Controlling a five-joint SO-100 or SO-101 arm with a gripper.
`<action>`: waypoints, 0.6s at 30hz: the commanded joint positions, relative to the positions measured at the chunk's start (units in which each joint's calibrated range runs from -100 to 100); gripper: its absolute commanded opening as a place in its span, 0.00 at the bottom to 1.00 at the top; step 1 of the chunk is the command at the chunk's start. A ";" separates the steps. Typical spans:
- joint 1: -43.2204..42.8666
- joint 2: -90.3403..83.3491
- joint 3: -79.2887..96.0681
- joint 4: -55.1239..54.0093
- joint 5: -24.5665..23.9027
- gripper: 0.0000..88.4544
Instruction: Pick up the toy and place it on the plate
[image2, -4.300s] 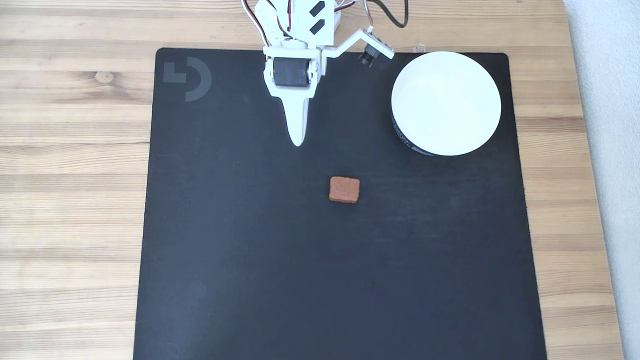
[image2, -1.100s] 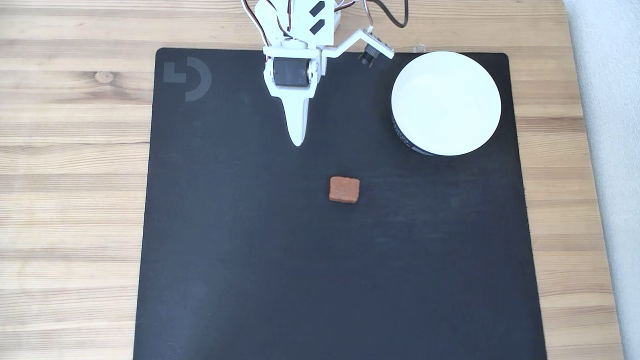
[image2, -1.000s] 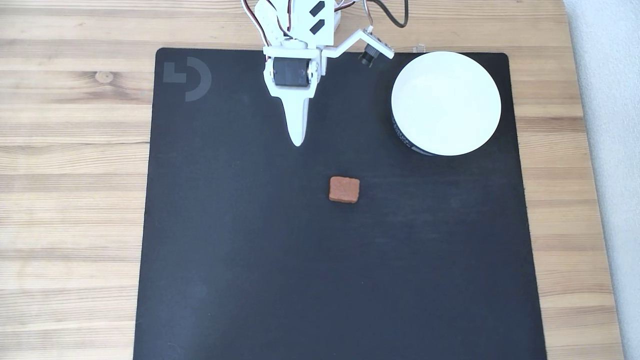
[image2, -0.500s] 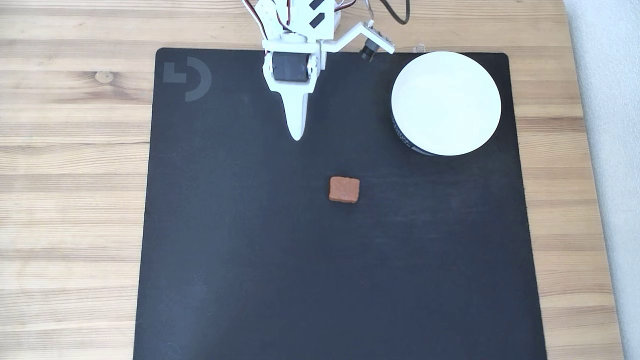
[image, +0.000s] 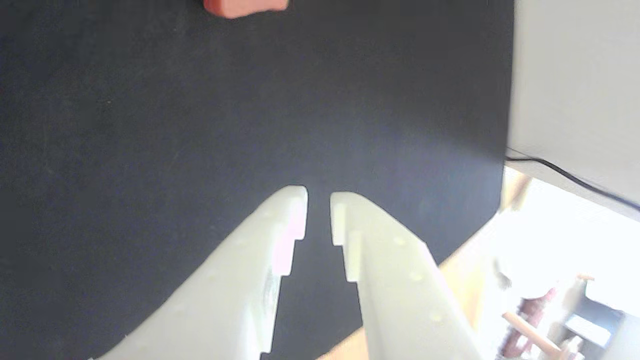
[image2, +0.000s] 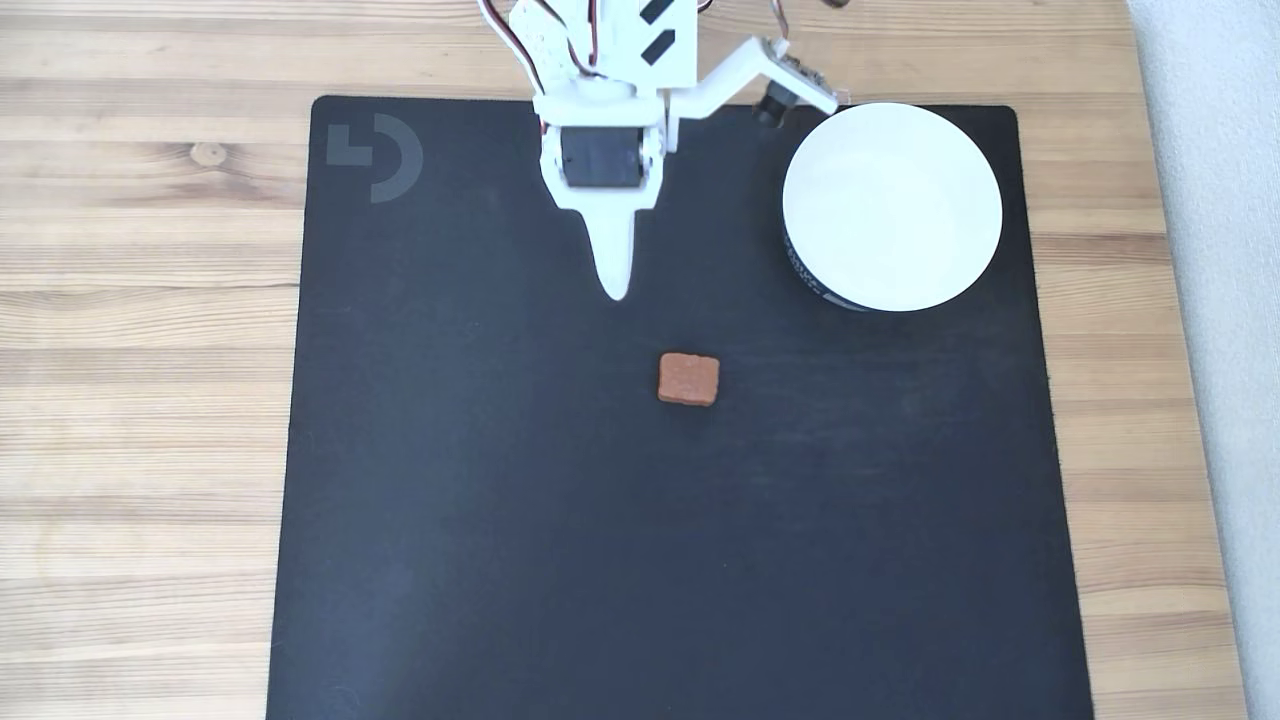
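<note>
1. Since half a second ago, the gripper (image2: 617, 290) has shifted right and toward the toy (image2: 688, 379).
2. Its tips stand slightly parted, holding nothing.
3. Toy lies on the black mat (image2: 500, 520), just beyond the tips, apart from the plate (image2: 892, 207).

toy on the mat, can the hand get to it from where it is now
Probably yes. The toy lies alone on the black mat, with bare mat between it and the hand. The plate sits off to the right in the fixed view, out of the path.

place: looking like a home desk setup
evidence: wooden tabletop (image2: 150, 400), black desk mat (image2: 650, 560) lying on it
</note>
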 joint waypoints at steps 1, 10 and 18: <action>-2.28 10.80 -11.20 -0.99 -0.30 0.03; -8.05 33.48 -31.39 -0.74 -0.77 0.03; -11.06 51.74 -44.91 -0.23 -1.50 0.03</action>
